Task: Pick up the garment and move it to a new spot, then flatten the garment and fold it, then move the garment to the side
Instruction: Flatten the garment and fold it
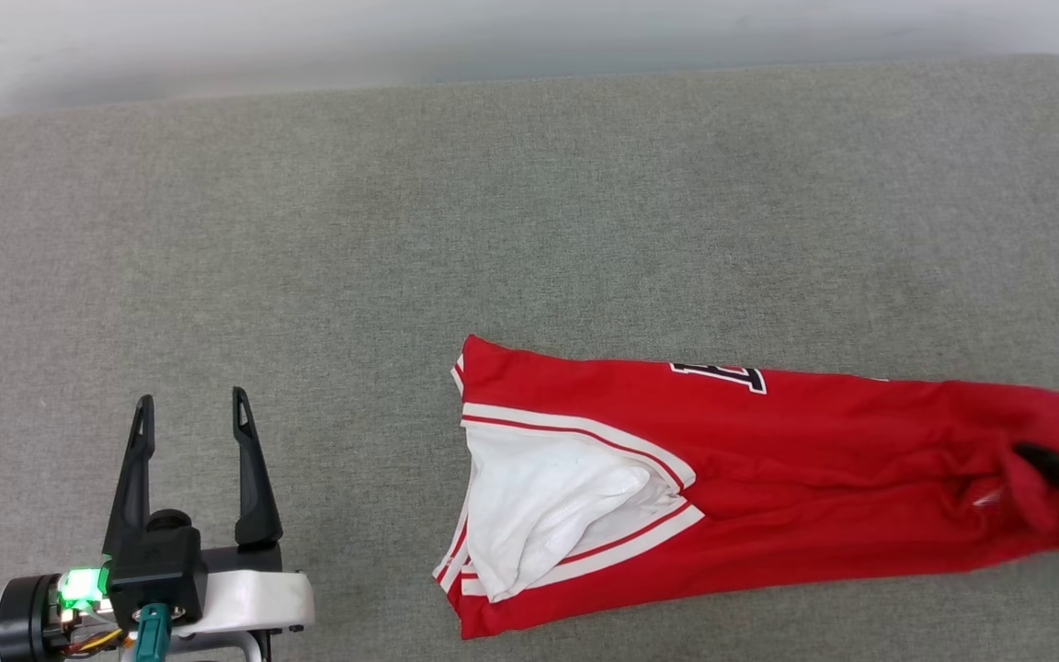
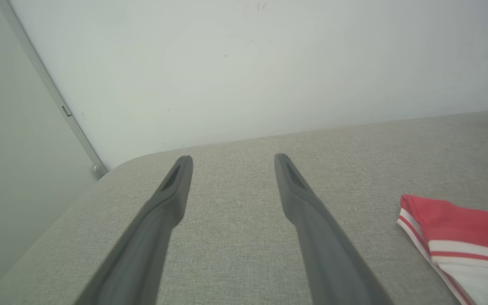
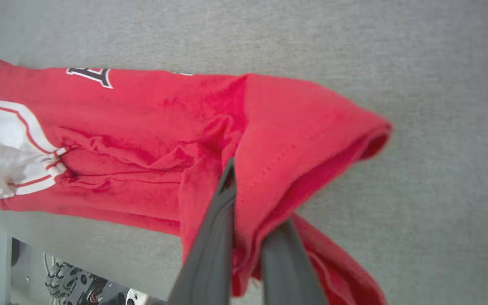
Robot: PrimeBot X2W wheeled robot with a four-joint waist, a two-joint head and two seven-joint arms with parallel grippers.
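On grey surface [image 1: 529, 202]: one garment [image 1: 768, 460], right pincer [image 3: 257, 194] pinching it.

A wide padded surface [image 1: 529, 202] covered in grey-beige woven fabric spreads across the head view, its far edge rounded at both corners. Behind it rises a plain pale wall [image 1: 529, 32], with a soft shadow where it meets the padding. In the left wrist view that wall carries a few faint marks, and a thin grey strip [image 2: 53, 91] slants down it to the surface's rounded corner, a duller panel [image 2: 11, 178] beside it. The light is soft and even
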